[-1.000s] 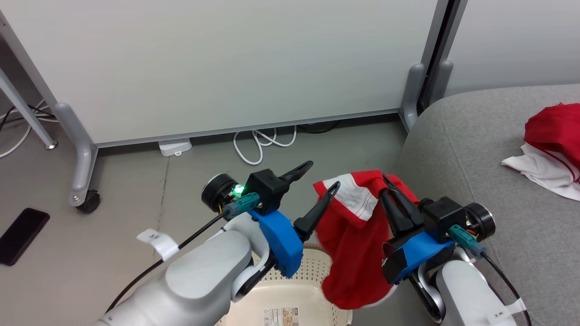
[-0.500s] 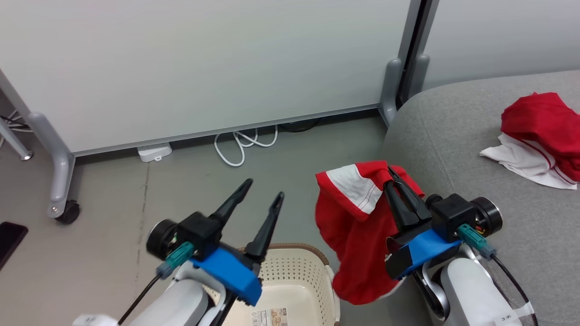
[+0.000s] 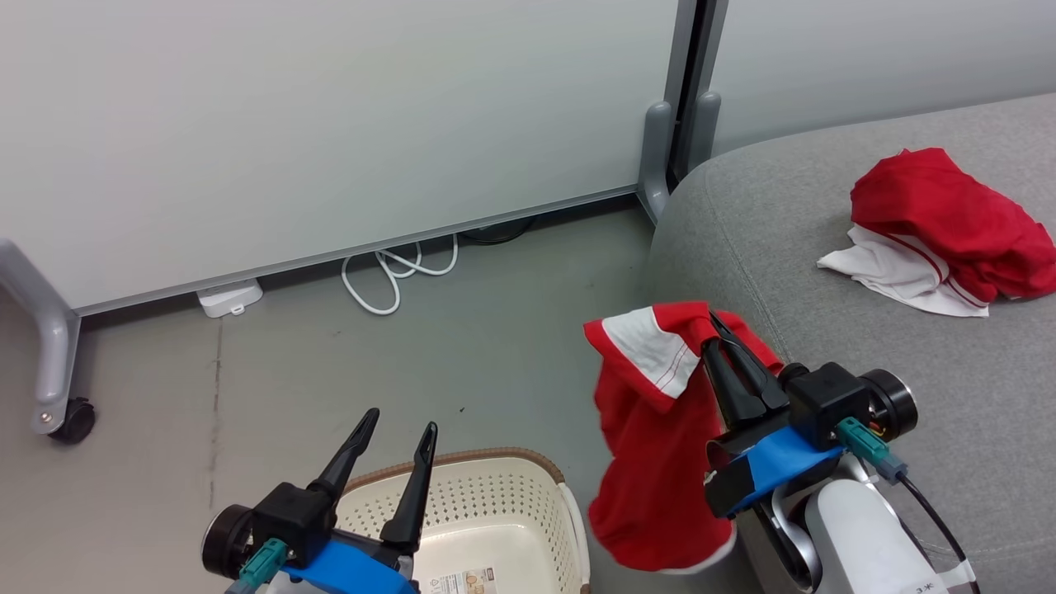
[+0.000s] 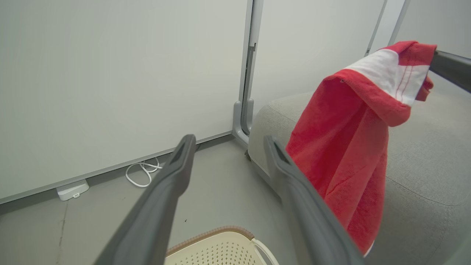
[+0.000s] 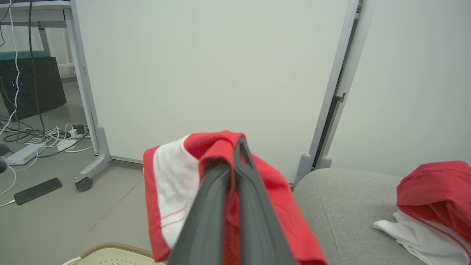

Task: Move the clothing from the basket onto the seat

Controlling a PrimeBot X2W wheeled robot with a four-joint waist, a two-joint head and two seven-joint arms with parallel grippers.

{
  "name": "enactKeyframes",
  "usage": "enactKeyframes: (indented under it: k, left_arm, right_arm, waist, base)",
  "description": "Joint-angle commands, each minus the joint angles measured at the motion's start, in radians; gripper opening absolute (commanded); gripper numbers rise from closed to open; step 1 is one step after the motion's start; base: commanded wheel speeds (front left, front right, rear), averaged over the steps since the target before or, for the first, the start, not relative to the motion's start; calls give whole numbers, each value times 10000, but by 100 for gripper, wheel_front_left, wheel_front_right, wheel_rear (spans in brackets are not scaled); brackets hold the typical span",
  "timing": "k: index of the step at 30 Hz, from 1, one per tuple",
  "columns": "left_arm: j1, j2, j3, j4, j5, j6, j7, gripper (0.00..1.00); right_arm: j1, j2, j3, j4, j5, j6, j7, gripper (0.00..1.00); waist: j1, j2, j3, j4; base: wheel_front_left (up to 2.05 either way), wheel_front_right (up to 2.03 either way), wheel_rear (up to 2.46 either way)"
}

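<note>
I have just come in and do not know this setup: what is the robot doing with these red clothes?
The robot is moving laundry from the basket to the sofa. Its right gripper is shut on a red garment with a white panel, which hangs in the air between the basket and the sofa's edge. A second garment, red and white, already lies on the sofa. The left gripper is open and holds nothing, above the basket.

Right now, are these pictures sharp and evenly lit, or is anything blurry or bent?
Head view: soft, even light, faint shadows, no glare, the hanging garment slightly blurred in its lower part. Left wrist view: the left claw looms large and slightly soft near the lens. Right wrist view: the right claw is likewise soft-edged, and the panel post leans.
</note>
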Motion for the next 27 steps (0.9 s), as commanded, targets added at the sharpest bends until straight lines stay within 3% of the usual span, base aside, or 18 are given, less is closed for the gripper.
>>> enactKeyframes:
  k: [1, 11, 27]
  left_arm:
    - [155, -143, 313, 84, 238, -166, -46, 100]
    - [203, -652, 1112, 424, 896, -589, -45, 100]
    - [-129, -853, 1666, 618, 1475, -887, -45, 100]
  right_arm:
    - [79, 13, -37, -83, -19, 4, -53, 0]
    - [36, 13, 60, -164, 127, 4, -55, 0]
    - [104, 11, 185, -573, 439, 5, -54, 0]
  waist:
    - [1, 0, 14, -84]
    - [1, 0, 131, -568]
    - [1, 0, 502, -2355]
  base:
    - [0, 0, 0]
    - [0, 0, 0]
    - [0, 0, 0]
